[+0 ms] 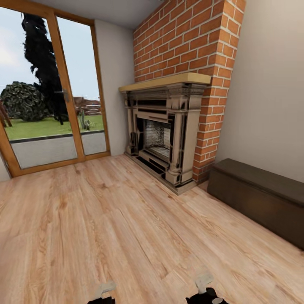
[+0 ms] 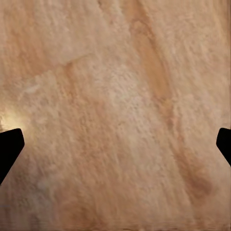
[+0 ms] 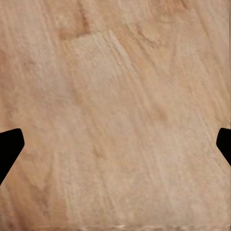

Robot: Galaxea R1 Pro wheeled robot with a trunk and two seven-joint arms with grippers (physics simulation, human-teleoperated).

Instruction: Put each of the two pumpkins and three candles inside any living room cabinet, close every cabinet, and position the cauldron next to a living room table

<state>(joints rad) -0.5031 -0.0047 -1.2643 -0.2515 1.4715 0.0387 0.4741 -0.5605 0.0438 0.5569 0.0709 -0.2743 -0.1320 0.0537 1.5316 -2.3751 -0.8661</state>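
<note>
**Living room seen from the robot's head, end effectors spread over bare boards**

A long, low cabinet [image 1: 261, 198] of dark brown wood, flat-fronted and shut, is seen against the plain wall at right, just beside an ornate beige-and-black fireplace [image 1: 162, 135] set in a red brick chimney [image 1: 190, 46]. Pale grained wood flooring [image 1: 105, 228] is spread below a timber-framed glass door [image 1: 50, 93]. The left end effector [image 2: 115, 144] and right end effector [image 3: 115, 144] are held wide apart, gripping nothing.

A beige-and-black fireplace [image 1: 162, 137] stands against the brick chimney [image 1: 190, 46]. Just right of it sits the low dark cabinet [image 1: 259, 196], closed; to its left, a glass door [image 1: 46, 90]. Wood floor [image 1: 118, 236] spreads before it.
</note>
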